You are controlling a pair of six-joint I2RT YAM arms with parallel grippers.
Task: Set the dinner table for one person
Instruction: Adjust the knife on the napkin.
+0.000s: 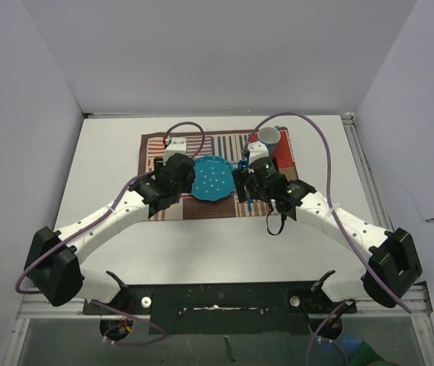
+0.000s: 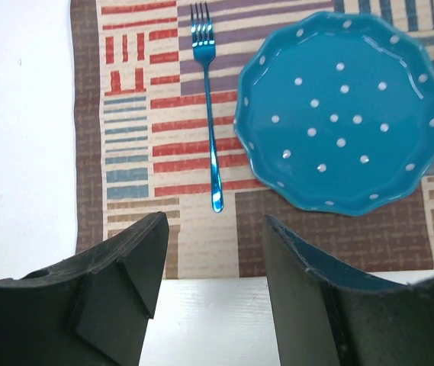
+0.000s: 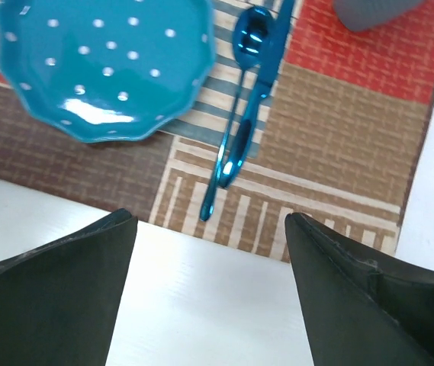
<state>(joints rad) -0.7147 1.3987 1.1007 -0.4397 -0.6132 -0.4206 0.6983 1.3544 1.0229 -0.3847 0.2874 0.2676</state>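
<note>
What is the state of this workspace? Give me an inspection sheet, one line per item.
Surface: white dinner table, striped mat lying on it.
Job's things: dotted blue plate on the mat; fork left of it; spoon and knife close together on its right; cup at the mat's far right corner.
Clutter: none.
End effectors: left end effector and right end effector both open, empty.
Cables: purple cables looped over both arms.
Surroundings: plain walls on three sides.
</note>
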